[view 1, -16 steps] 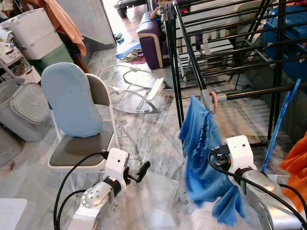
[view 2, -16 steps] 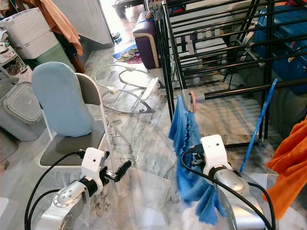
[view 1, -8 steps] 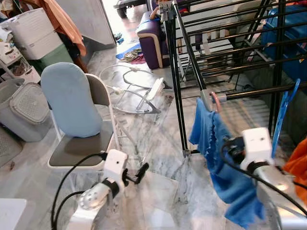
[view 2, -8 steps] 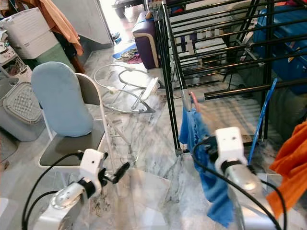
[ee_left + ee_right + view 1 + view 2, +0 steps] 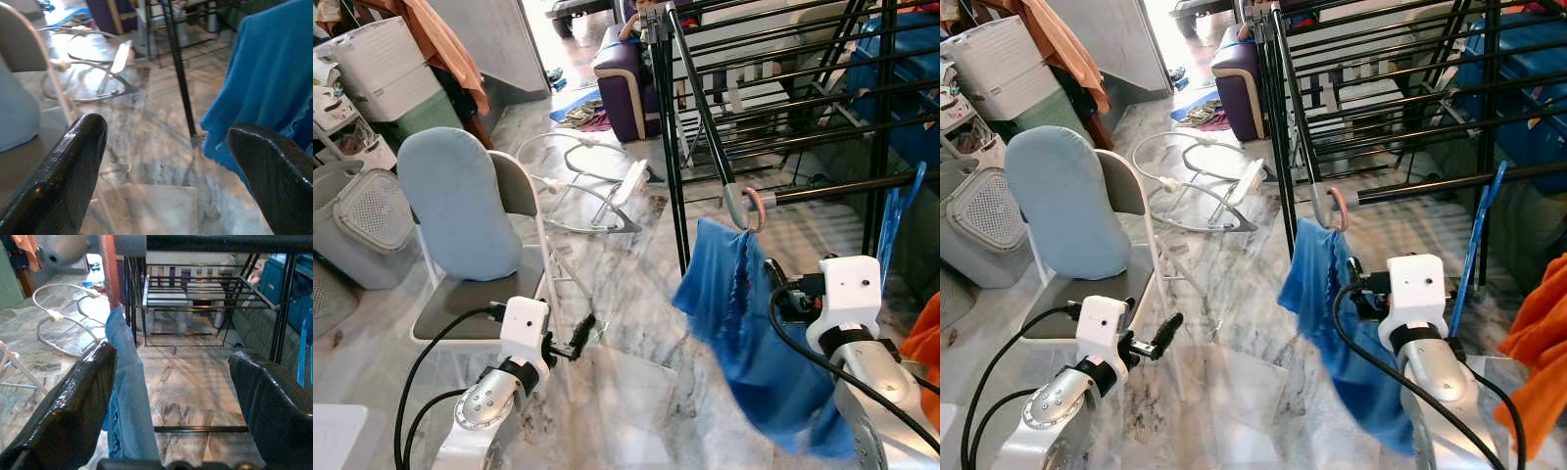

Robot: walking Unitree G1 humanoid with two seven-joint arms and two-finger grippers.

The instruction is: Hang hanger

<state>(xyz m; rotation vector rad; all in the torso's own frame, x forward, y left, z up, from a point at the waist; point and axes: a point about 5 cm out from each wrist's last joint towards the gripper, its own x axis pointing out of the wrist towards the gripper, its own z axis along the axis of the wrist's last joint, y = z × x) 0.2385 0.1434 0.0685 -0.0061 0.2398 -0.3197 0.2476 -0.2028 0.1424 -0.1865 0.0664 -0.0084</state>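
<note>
My right gripper (image 5: 171, 396), fingers spread and empty, faces the pink hanger hook (image 5: 757, 208) with blue cloth (image 5: 744, 333) on the black rack rail (image 5: 847, 186); a blue-cushioned folding chair (image 5: 470, 225) stands near my open left gripper (image 5: 166, 161).

Pink hanger hook (image 5: 756, 208) over black rack rail (image 5: 847, 186); blue garment (image 5: 744, 323) hangs below, right gripper (image 5: 781, 290) beside it.

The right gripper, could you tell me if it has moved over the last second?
Yes. The right gripper has shifted rightward and up, nearer the rack's horizontal bar.
</note>
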